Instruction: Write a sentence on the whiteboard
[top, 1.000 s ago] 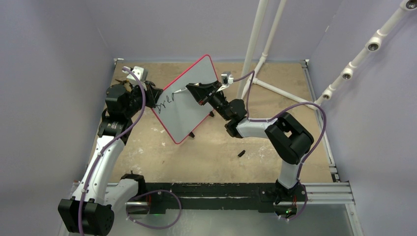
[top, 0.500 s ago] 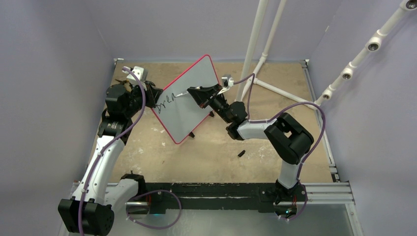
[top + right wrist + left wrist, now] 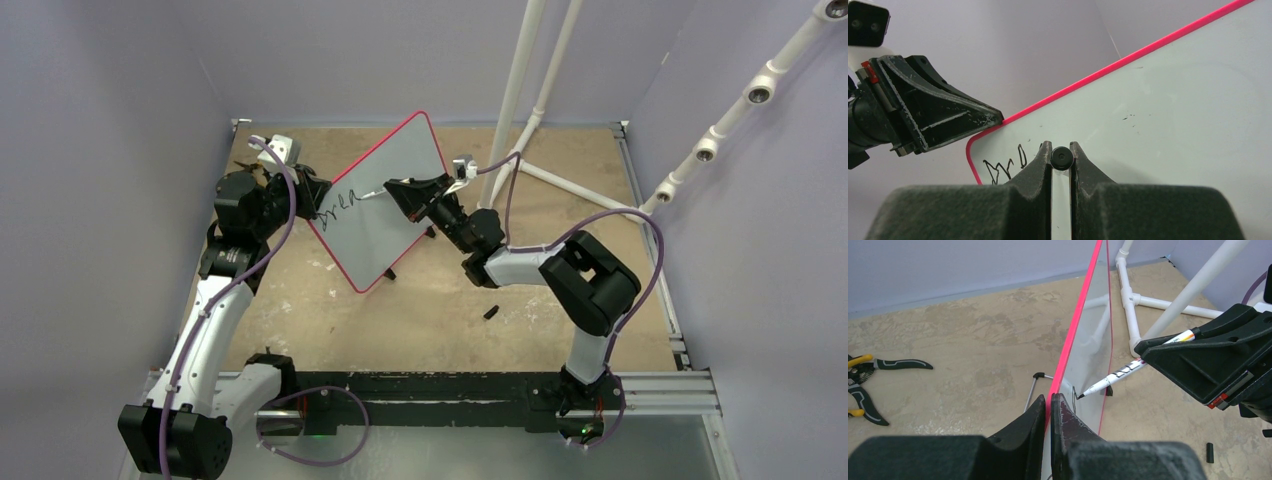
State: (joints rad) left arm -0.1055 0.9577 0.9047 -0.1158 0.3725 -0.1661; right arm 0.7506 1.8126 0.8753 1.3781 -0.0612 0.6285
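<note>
Right hand (image 3: 393, 187) clamped on white marker (image 3: 1125, 370), tip on small pink-rimmed whiteboard (image 3: 390, 225) just past unfinished black handwritten sentence (image 3: 340, 203); writing line runs away from left hand (image 3: 1049, 402), pinching the rim.

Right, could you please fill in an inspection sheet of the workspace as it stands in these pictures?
Surface: tan, worn table with pale scuffs.
Job's things: whiteboard stands tilted, black feet showing; sentence is only a few black letters so far.
Clutter: pliers lying on the table beside the board; small black piece on the table, maybe a cap.
Grippers: left gripper shut on the whiteboard's pink rim; right gripper shut on a white marker, tip at the board's face.
Cables: purple cables run along both arms, clear of the board.
Surroundings: white pipe frame at the far right; lilac walls all round.
</note>
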